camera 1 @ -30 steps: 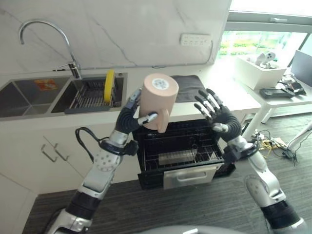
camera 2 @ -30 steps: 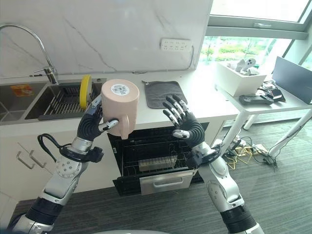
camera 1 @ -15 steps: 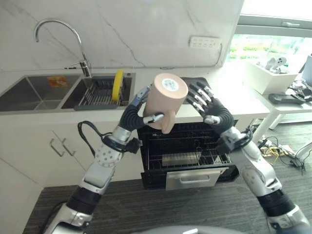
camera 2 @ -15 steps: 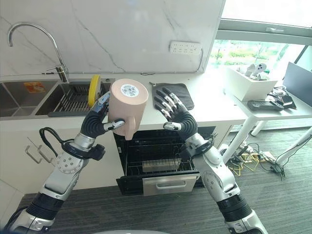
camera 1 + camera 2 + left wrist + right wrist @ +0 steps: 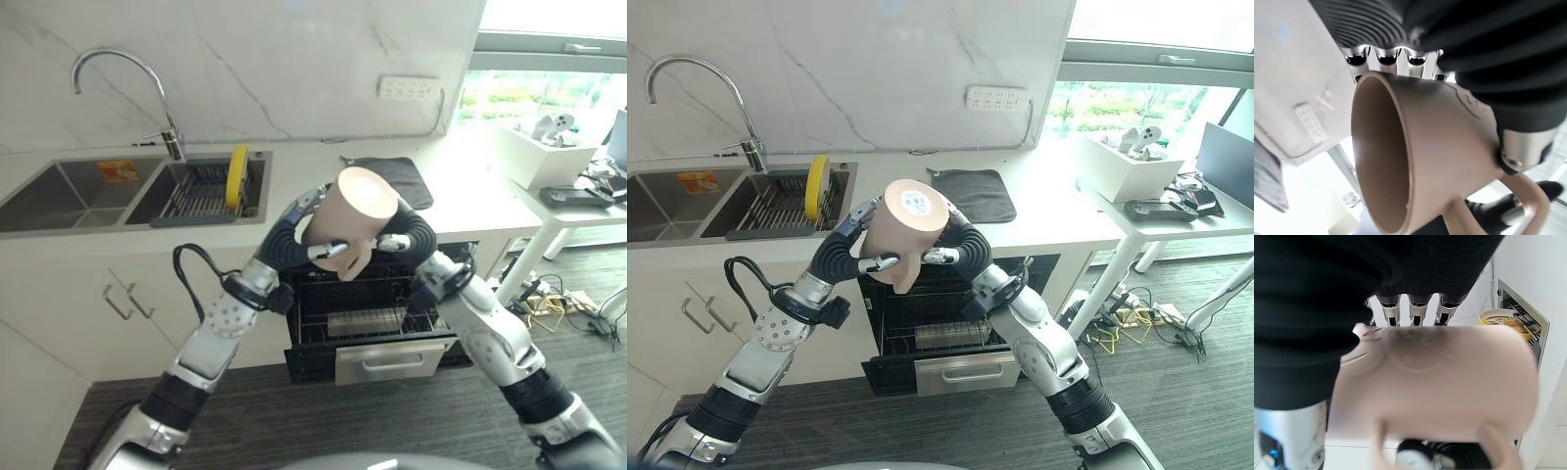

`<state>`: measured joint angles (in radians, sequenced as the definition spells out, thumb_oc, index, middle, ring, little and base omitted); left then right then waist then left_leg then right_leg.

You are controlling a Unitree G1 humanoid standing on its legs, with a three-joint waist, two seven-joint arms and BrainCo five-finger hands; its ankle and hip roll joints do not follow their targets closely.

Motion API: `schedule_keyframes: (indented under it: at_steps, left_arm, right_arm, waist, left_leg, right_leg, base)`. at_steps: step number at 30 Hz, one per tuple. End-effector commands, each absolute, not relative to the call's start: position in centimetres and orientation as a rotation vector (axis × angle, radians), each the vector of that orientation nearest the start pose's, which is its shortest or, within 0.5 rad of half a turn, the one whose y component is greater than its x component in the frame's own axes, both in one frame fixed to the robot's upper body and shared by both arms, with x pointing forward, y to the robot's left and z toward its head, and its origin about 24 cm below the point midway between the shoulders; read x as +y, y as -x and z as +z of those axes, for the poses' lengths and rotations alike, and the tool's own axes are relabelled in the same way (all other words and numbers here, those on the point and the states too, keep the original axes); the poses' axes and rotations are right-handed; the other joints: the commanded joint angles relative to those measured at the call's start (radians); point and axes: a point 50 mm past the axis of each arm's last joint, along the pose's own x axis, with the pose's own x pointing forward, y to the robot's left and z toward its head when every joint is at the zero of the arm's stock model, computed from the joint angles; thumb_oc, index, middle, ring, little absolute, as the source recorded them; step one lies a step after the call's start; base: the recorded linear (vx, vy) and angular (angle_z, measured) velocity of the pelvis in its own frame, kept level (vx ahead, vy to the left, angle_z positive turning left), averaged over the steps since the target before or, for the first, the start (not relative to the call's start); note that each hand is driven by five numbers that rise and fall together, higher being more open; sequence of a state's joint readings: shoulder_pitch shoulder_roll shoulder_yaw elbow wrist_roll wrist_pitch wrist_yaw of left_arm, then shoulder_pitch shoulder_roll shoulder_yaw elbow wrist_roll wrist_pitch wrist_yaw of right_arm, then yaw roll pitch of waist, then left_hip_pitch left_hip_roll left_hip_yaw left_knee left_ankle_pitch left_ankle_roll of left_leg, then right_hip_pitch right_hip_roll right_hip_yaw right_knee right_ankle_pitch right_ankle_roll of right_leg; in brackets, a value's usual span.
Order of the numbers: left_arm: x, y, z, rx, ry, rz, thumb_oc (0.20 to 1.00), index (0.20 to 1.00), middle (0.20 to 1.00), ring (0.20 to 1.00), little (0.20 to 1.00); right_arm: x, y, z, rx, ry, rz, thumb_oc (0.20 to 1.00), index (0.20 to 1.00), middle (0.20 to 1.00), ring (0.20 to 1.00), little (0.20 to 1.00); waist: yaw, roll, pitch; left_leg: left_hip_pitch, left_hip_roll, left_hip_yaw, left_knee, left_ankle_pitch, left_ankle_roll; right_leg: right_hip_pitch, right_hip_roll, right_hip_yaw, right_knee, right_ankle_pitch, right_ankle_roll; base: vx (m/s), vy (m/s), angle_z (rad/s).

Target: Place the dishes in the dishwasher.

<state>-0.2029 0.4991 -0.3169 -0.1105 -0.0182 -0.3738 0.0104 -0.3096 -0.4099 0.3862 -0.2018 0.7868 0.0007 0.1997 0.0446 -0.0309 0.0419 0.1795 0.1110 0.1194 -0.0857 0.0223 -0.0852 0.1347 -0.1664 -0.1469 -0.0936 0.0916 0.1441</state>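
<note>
A: Where's the pink mug (image 5: pixel 906 223)?
B: In the air in front of the counter (image 5: pixel 1058 220), above the open dishwasher (image 5: pixel 945 328), held upside down with the handle toward the robot.
A: Hands?
B: Left hand (image 5: pixel 844 250) curled round one side of it, right hand (image 5: pixel 958 247) wrapped on the other. Looks like a handover so the right can lower it to the rack.
A: Other dishes?
B: Yellow plate (image 5: pixel 814 186) upright in the sink rack (image 5: pixel 774 208).

Your left hand (image 5: pixel 1508 93) around a beige mug (image 5: pixel 1420 161), fingers (image 5: pixel 1386 58) past its far side, thumb at the handle.
</note>
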Motion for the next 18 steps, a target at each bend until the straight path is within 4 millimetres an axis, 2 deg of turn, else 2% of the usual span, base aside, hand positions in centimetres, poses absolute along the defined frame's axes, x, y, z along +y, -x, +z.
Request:
schedule_keyframes:
  at_steps: [1, 10, 18]
  left_arm:
    - [12.2, -27.5, 15.9, -0.72, -0.469, -0.434, 0.2, 0.2, 0.2, 0.2, 0.2]
    - [12.2, -27.6, 15.0, -0.703, -0.535, -0.435, 0.2, 0.2, 0.2, 0.2, 0.2]
    - [12.1, -27.6, 14.9, -0.711, -0.545, -0.427, 0.2, 0.2, 0.2, 0.2, 0.2]
  right_arm:
    - [-8.2, -27.5, 18.4, -0.4, -0.344, 0.809, 1.0, 1.0, 1.0, 1.0, 1.0]
    - [-7.7, -27.7, 18.4, -0.376, -0.343, 0.782, 1.0, 1.0, 1.0, 1.0, 1.0]
    - [-7.6, -28.0, 18.2, -0.374, -0.266, 0.718, 1.0, 1.0, 1.0, 1.0, 1.0]
  waist:
    - [0.026, -0.004, -0.005]
    - [0.031, -0.003, -0.007]
    - [0.028, -0.002, -0.005]
  left_leg:
    - [-0.009, 0.037, -0.117, -0.002, -0.07, 0.003]
    - [-0.006, 0.037, -0.12, -0.002, -0.07, 0.003]
    - [-0.007, 0.035, -0.121, -0.002, -0.071, 0.006]
  right_leg:
    - [0.038, -0.064, -0.047, 0.006, -0.067, 0.032]
    - [0.042, -0.064, -0.046, 0.006, -0.068, 0.031]
    - [0.042, -0.062, -0.038, 0.006, -0.07, 0.028]
  base:
    - [0.0, 0.0, 0.0]
    - [0.0, 0.0, 0.0]
    - [0.0, 0.0, 0.0]
